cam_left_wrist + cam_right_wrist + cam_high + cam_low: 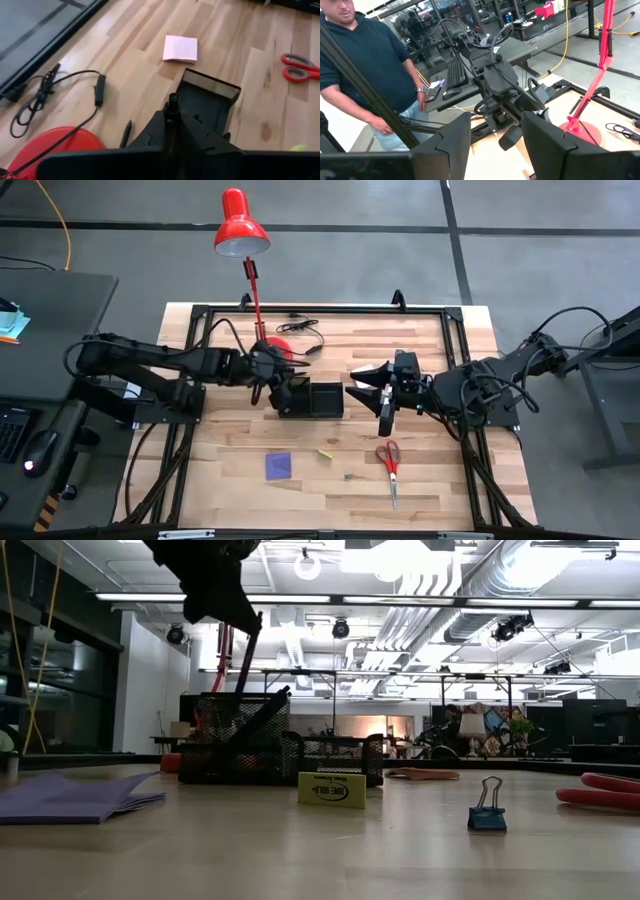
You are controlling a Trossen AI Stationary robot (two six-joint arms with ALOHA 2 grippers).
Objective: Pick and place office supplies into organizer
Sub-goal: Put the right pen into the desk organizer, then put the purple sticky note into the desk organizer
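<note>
The black mesh organizer [318, 399] stands mid-table, also seen in the low view [330, 758]. My left gripper [274, 383] hovers over its left compartment, shut on a dark pen [173, 99]. Another pen [262, 718] leans slanted inside the organizer. One more pen [125, 134] lies on the table by the lamp base. The purple note pad and the red-handled scissors [389, 464] lie flat toward the near edge; a small yellow pad stands there on its edge. My right gripper [358, 383] is open just right of the organizer, holding nothing. My left gripper pinches the dark pen near its upper end [173, 102] between its two fingers, coming from above. The pen [250, 655] hangs below the fingers, tilted, down toward the organizer's left compartment; whether its lower end touches the organizer, I cannot tell.
The red desk lamp's base [275, 348] and its cable [300, 326] sit just beyond the organizer. A blue binder clip [487, 811] stands near the scissors. A person [365, 60] stands beyond the table's left side. Bare wood lies along the near edge [230, 500].
</note>
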